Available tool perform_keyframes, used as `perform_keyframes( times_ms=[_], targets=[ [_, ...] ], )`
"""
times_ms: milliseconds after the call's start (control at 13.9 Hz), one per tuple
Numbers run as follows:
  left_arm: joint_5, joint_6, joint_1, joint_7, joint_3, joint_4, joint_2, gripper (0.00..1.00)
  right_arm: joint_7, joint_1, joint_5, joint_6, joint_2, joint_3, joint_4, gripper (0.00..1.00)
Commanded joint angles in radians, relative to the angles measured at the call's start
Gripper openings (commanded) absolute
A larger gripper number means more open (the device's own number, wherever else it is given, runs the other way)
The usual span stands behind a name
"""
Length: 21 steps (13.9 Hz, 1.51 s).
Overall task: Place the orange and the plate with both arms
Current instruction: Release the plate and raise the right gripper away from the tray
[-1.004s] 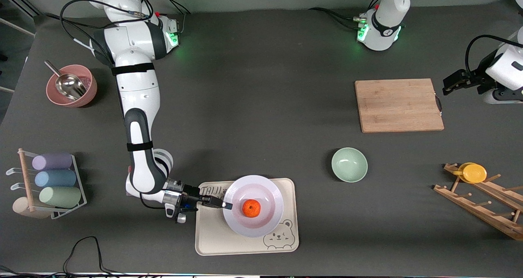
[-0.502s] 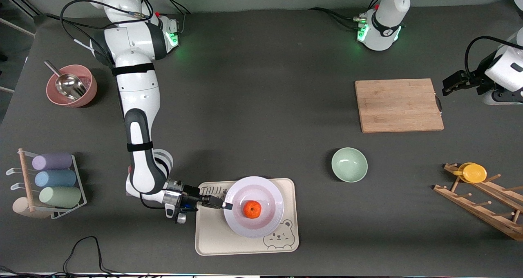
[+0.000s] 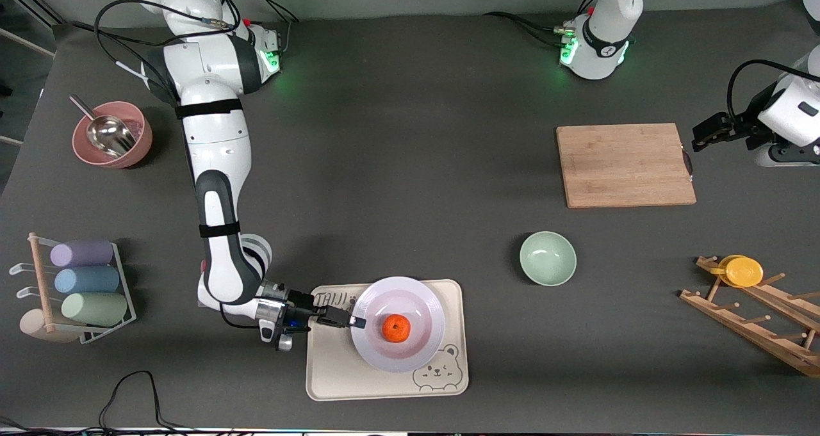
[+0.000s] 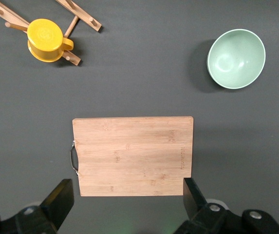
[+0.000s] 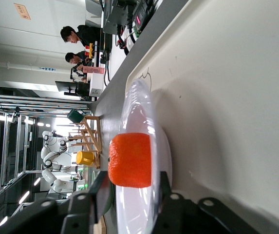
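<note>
The orange (image 3: 396, 328) sits on the plate (image 3: 428, 324); the right gripper (image 3: 356, 322) apparently straddles its rim, fingers parted; the left gripper (image 4: 128, 204) waits open over the table.

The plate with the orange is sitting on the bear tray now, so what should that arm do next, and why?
Probably draw the right gripper sideways off the plate, toward the right arm's end of the table. The plate lies flat on the tray with the orange in it, and the jaws stand parted astride its rim, so it looks let go. The left gripper waits open by the cutting board.
</note>
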Motion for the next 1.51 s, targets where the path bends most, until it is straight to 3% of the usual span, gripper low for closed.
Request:
perform_keyframes(
  times_ms=[0, 215, 359, 646, 789, 933, 1148, 1291, 1435],
  targets=[
    [0.003, 0.022, -0.007, 0.013, 0.006, -0.006, -0.006, 1.00, 0.002, -0.008, -0.058, 0.003, -0.001, -0.003, 0.028, 0.74],
    [0.003, 0.026, -0.008, 0.013, 0.006, -0.007, -0.006, 1.00, 0.005, -0.011, -0.094, 0.003, -0.010, -0.025, 0.029, 0.79],
    [0.003, 0.025, -0.008, 0.013, 0.006, -0.006, -0.007, 1.00, 0.068, -0.009, -0.176, 0.001, -0.038, -0.056, 0.031, 0.79],
    [0.003, 0.022, -0.007, 0.014, 0.006, -0.006, -0.007, 1.00, 0.252, -0.043, -0.577, -0.025, -0.185, -0.067, 0.026, 0.86],
    [0.003, 0.020, -0.007, 0.014, 0.006, -0.004, -0.007, 1.00, 0.260, -0.072, -0.791, -0.074, -0.271, -0.062, 0.022, 1.00],
    [0.003, 0.020, -0.007, 0.013, 0.006, -0.004, -0.007, 1.00, 0.262, -0.078, -0.963, -0.154, -0.393, -0.064, -0.035, 1.00],
    [0.004, 0.020, -0.007, 0.013, 0.006, -0.004, -0.007, 1.00, 0.336, -0.081, -1.305, -0.241, -0.626, -0.059, -0.133, 1.00],
    [0.010, 0.020, -0.007, 0.013, 0.006, -0.004, -0.007, 1.00, 0.456, -0.092, -1.449, -0.351, -0.743, -0.056, -0.150, 1.00],
    [0.010, 0.020, -0.007, 0.014, 0.006, -0.004, -0.007, 1.00, 0.513, -0.123, -1.593, -0.431, -0.843, -0.006, -0.173, 1.00]
  ],
)
